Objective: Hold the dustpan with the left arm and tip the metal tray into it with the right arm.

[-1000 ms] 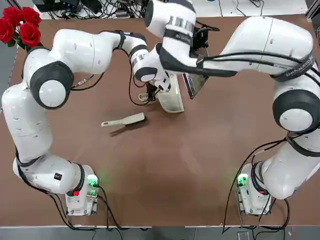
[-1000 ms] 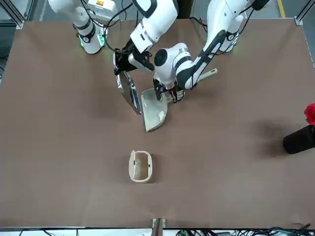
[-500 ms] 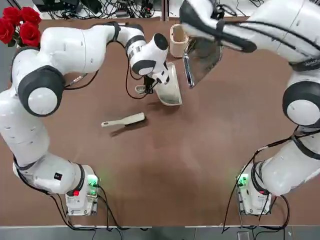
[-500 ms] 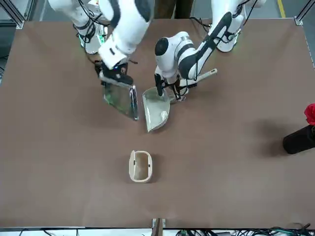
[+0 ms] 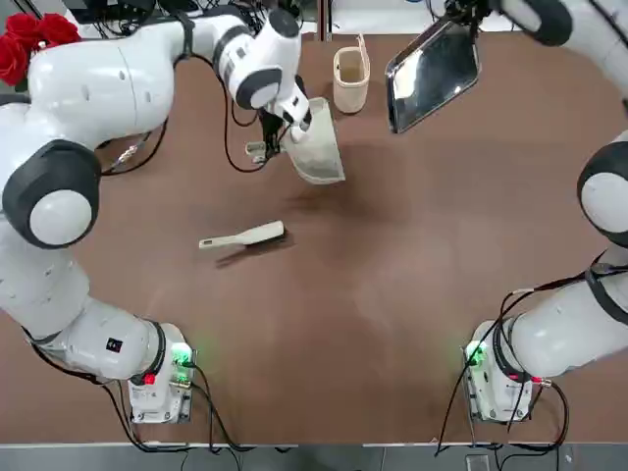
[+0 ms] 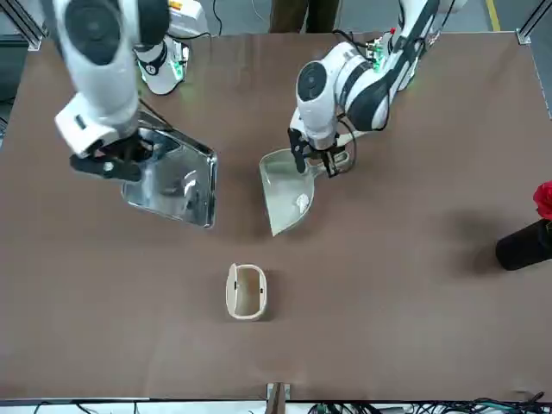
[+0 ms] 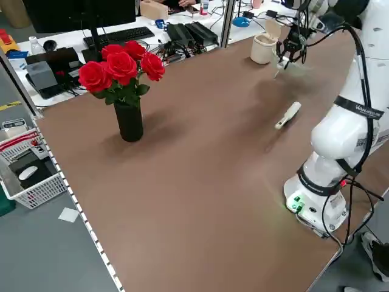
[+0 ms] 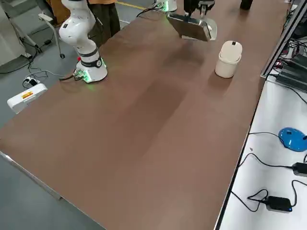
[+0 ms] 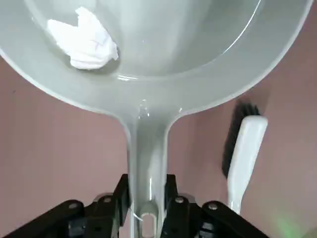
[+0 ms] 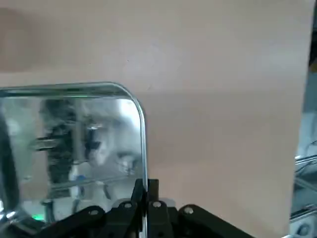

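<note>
The cream dustpan (image 5: 316,149) hangs tilted above the table, my left gripper (image 5: 280,137) shut on its short handle (image 9: 147,163). A crumpled white scrap (image 9: 85,40) lies inside the scoop. The shiny metal tray (image 5: 435,72) is held in the air near the table's far edge, to the right of the dustpan and apart from it. My right gripper (image 6: 108,162) is shut on the tray's rim (image 10: 143,148). In the front view the tray (image 6: 177,181) is held tilted, a gap away from the dustpan (image 6: 289,185).
A tall cream cup (image 5: 350,74) stands between dustpan and tray near the far edge. A slim cream hand brush (image 5: 242,236) lies mid-table. Red roses (image 7: 121,67) in a dark vase (image 6: 522,246) stand at the far left corner.
The right arm swung the tray away from the dustpan toward the robot's far right and turned it somewhat, still tilted. The left arm lifted the dustpan slightly farther out.
</note>
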Tool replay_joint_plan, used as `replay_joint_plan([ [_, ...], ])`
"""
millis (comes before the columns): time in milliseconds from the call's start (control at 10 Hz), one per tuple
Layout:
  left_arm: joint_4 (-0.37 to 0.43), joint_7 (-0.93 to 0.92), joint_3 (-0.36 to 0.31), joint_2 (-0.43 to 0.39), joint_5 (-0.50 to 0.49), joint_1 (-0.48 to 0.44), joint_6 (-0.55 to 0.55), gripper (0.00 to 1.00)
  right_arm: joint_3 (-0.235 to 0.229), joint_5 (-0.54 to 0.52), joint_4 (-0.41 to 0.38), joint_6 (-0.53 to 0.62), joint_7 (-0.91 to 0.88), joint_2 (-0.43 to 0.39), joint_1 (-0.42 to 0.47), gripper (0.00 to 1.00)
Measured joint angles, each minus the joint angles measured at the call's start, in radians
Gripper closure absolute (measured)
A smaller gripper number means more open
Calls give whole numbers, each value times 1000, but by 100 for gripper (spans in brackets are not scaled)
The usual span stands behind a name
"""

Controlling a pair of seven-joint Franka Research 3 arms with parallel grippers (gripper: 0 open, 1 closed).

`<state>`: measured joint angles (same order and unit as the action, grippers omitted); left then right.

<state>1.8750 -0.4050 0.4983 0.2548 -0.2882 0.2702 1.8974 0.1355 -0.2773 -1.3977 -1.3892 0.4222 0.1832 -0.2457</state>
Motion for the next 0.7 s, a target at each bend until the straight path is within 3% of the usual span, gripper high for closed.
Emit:
replay_joint_plan([
  [200, 0, -86, -80, -77, 66, 1, -21, 67, -134, 122, -93, -77, -46, -39, 7, 95],
  [500, 2, -117, -151, -114, 103, 3, -57, 67, -267, 215, -302, -201, -103, -90, 9, 95],
  [700, 8, -82, -237, -115, 133, 6, -65, 67, -356, 242, -414, -298, -219, -96, 10, 95],
])
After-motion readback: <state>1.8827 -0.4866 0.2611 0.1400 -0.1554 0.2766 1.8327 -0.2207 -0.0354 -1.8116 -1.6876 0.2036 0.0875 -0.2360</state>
